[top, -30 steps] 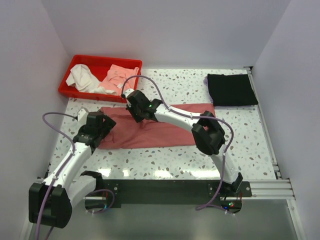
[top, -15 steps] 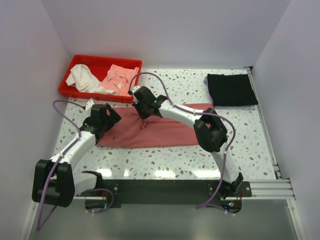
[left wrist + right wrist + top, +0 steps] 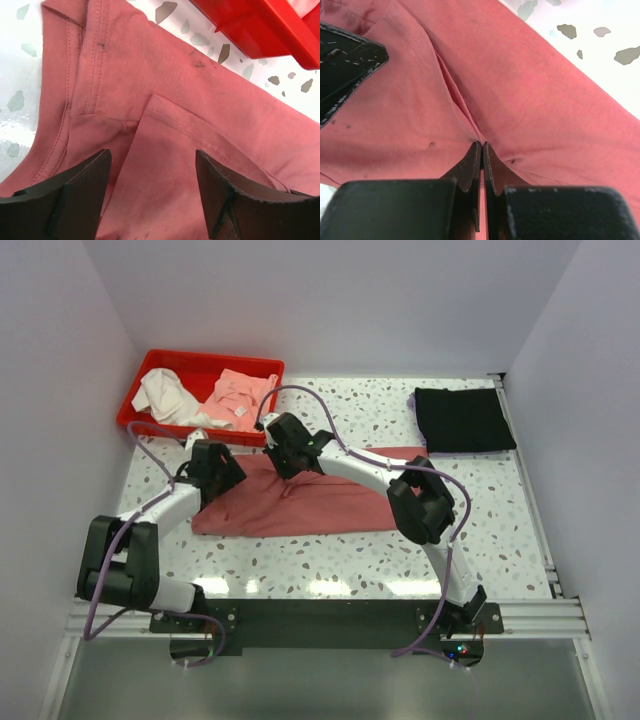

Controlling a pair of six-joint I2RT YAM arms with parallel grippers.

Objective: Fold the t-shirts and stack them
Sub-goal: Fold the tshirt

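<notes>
Lying across the middle of the counter [image 3: 330, 562], the rose-red t-shirt [image 3: 320, 502] forms a long band, its left end rumpled and not yet squared. The black t-shirt [image 3: 462, 418] sits folded at the far right corner, well apart.

The right tool [image 3: 481, 147] has its jaws pressed together on a small pucker of the rose cloth about a third of the way along the band from its left end. The left tool [image 3: 152, 160] hangs just above the left end with jaws spread, straddling a stitched hem corner that lies on top of the body cloth.

The step in hand looks like taking hold of this left end to fold it over. To do it well, the left tool should come down onto the hem edge itself and catch every layer, not just the top flap. Both tools should then lift evenly, so the cloth between them stays taut and the crease runs straight. The red bin [image 3: 260, 25] stands just beside this end, so the lift needs to stay clear of its wall.
</notes>
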